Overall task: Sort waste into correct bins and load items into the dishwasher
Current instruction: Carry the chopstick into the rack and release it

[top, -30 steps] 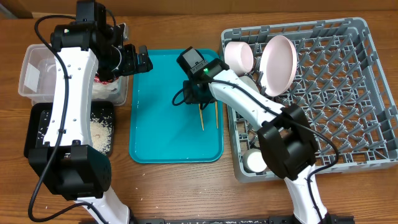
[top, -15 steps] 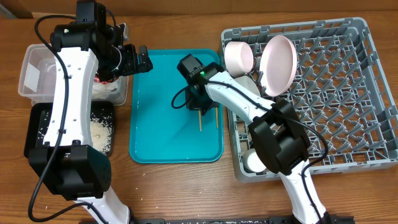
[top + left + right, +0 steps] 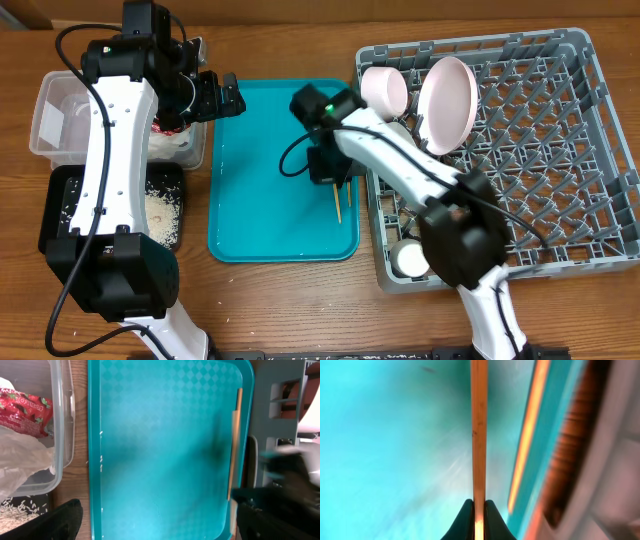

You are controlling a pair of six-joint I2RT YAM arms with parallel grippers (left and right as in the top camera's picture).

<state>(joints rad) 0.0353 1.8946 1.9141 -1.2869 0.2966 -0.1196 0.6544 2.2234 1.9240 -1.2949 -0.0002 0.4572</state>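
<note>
My right gripper (image 3: 333, 180) (image 3: 479, 502) is shut on a thin wooden chopstick (image 3: 479, 435) over the right part of the teal tray (image 3: 260, 180). The stick's free end (image 3: 337, 212) points toward the tray's front. A second chopstick (image 3: 527, 445) shows blurred along the tray's right rim. My left gripper (image 3: 205, 95) (image 3: 165, 527) hangs open and empty over the tray's back left edge. The clear tub (image 3: 60, 110) holds the white napkin and red wrapper (image 3: 25, 410). Rice (image 3: 160, 210) lies in the black tray (image 3: 60, 200).
The grey dish rack (image 3: 540, 150) stands right of the tray. In it are a pink plate (image 3: 447, 100) and a small pink dish (image 3: 383, 90) upright at the back left, and a white cup (image 3: 410, 260) at the front left. The right arm crosses the rack's left edge.
My right gripper has shut on one chopstick and shifted a little right and forward with it. The left arm has stayed still.
</note>
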